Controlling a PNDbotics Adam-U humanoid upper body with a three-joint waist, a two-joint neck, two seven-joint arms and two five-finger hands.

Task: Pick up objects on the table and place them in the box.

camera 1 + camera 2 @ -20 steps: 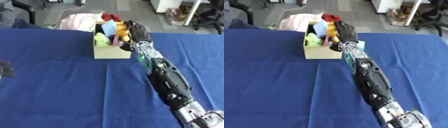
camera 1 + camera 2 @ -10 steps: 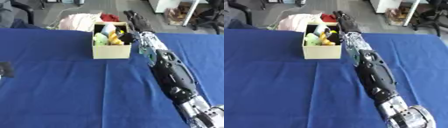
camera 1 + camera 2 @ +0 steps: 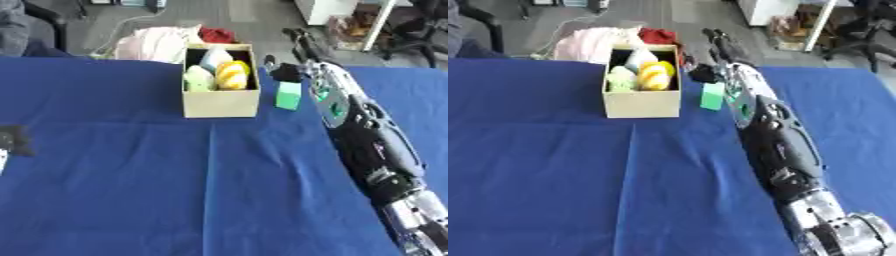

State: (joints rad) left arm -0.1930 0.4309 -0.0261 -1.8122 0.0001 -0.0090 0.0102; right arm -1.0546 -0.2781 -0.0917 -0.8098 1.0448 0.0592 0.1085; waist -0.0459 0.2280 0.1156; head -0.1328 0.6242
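The tan cardboard box [image 3: 220,104] stands at the far middle of the blue table. Inside it lie a yellow object [image 3: 232,74], a pale green one [image 3: 199,79] and a white-blue one [image 3: 214,57]. A green block [image 3: 289,95] stands on the cloth just right of the box. My right arm reaches up from the lower right corner. Its hand [image 3: 304,46] is right of and beyond the box, fingers straight and holding nothing, thumb [image 3: 282,73] just above the green block. A dark shape [image 3: 10,139] at the left edge may be my left hand.
Pink cloth [image 3: 157,44] and a red thing [image 3: 214,35] lie behind the box at the table's far edge [image 3: 105,57]. Chairs and office clutter stand on the floor beyond. Blue cloth [image 3: 131,190] covers the near and left parts of the table.
My right hand has lifted off the box opening and swung right, fingers straightening. The yellow object now lies in the box, and the green block shows beside it.
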